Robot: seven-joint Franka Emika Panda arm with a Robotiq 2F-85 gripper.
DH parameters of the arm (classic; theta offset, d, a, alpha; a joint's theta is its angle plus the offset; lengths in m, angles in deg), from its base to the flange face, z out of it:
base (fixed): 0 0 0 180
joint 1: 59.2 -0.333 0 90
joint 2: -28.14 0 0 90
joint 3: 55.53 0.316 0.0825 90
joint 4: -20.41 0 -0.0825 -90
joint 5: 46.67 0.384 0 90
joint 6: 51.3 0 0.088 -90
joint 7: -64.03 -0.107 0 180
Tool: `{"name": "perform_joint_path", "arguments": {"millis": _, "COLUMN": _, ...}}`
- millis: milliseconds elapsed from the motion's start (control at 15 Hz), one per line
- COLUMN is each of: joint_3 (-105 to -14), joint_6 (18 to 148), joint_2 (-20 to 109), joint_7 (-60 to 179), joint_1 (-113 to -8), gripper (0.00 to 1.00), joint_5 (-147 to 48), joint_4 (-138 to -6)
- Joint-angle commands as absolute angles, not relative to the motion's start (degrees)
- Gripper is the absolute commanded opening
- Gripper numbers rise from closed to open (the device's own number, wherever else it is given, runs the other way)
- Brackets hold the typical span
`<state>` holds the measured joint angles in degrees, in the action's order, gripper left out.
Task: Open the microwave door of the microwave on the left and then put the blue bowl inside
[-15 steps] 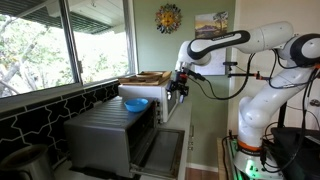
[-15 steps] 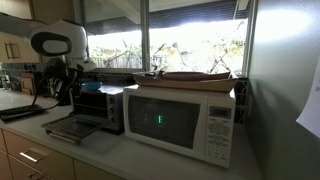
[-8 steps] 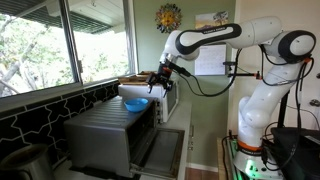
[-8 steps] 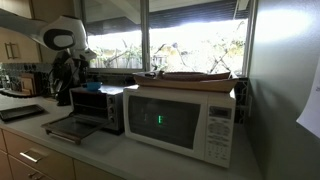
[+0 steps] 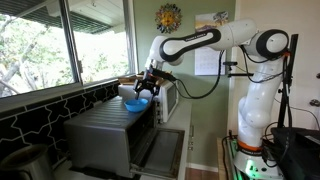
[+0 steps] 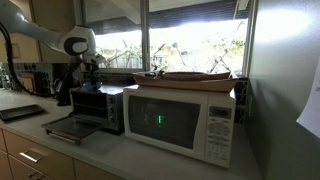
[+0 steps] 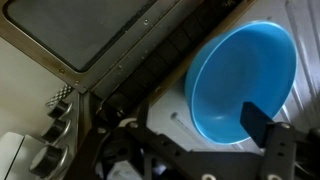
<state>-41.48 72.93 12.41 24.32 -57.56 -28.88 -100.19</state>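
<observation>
The grey steel microwave [image 5: 105, 135] stands in the foreground, and it also shows in an exterior view [image 6: 100, 108]. The microwave door [image 5: 165, 150] hangs open and flat on its bottom hinge; it shows too in the exterior view [image 6: 62, 128] and the wrist view [image 7: 90, 30]. The blue bowl [image 5: 135, 102] sits on the ribbed top of this appliance. In the wrist view the bowl [image 7: 235, 75] lies right under my gripper [image 7: 190, 140]. The gripper [image 5: 150, 88] is open. One dark fingertip [image 7: 262, 125] hovers over the bowl's inside; the other finger stays outside the rim.
A white microwave [image 6: 185, 120] stands beside the grey microwave, with a flat tray [image 6: 190, 75] on top. Windows [image 5: 50, 45] run along the counter's far side. The grey microwave's knobs [image 7: 55, 110] show at the left of the wrist view.
The arm has swung from beside the white microwave over to the grey appliance's top and come over the blue bowl.
</observation>
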Motion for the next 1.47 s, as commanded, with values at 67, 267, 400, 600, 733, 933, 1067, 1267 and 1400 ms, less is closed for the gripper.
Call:
{"name": "perform_joint_path", "arguments": {"millis": 67, "joint_3": -43.27, "joint_6": 70.59, "joint_2": 16.4, "joint_7": 22.14, "joint_1": -59.92, "gripper": 0.52, "joint_5": -31.07, "joint_4": -96.16}}
{"name": "perform_joint_path", "arguments": {"millis": 267, "joint_3": -44.24, "joint_6": 68.43, "joint_2": 16.17, "joint_7": 22.97, "joint_1": -60.74, "gripper": 0.3, "joint_5": -30.18, "joint_4": -95.82}}
{"name": "perform_joint_path", "arguments": {"millis": 400, "joint_3": -44.91, "joint_6": 66.78, "joint_2": 15.31, "joint_7": 23.63, "joint_1": -61.14, "gripper": 0.14, "joint_5": -29.62, "joint_4": -96.02}}
{"name": "perform_joint_path", "arguments": {"millis": 600, "joint_3": -45.79, "joint_6": 64.38, "joint_2": 13.79, "joint_7": 24.75, "joint_1": -61.59, "gripper": 0.03, "joint_5": -29.2, "joint_4": -96.89}}
{"name": "perform_joint_path", "arguments": {"millis": 733, "joint_3": -46.45, "joint_6": 63.5, "joint_2": 12.42, "joint_7": 25.91, "joint_1": -61.79, "gripper": 0.01, "joint_5": -28.32, "joint_4": -97.74}}
{"name": "perform_joint_path", "arguments": {"millis": 933, "joint_3": -47.1, "joint_6": 61.41, "joint_2": 8.63, "joint_7": 29.66, "joint_1": -62.31, "gripper": 0.05, "joint_5": -28.46, "joint_4": -99.82}}
{"name": "perform_joint_path", "arguments": {"millis": 1067, "joint_3": -46.98, "joint_6": 59.05, "joint_2": 5.48, "joint_7": 33.6, "joint_1": -62.88, "gripper": 0.04, "joint_5": -29.3, "joint_4": -101.74}}
{"name": "perform_joint_path", "arguments": {"millis": 1267, "joint_3": -46.27, "joint_6": 57.79, "joint_2": 1.55, "joint_7": 38.6, "joint_1": -63.33, "gripper": 0.05, "joint_5": -30.53, "joint_4": -105.95}}
{"name": "perform_joint_path", "arguments": {"millis": 1400, "joint_3": -45.98, "joint_6": 58.16, "joint_2": -0.19, "joint_7": 40.78, "joint_1": -63.77, "gripper": 0.05, "joint_5": -30.6, "joint_4": -109.13}}
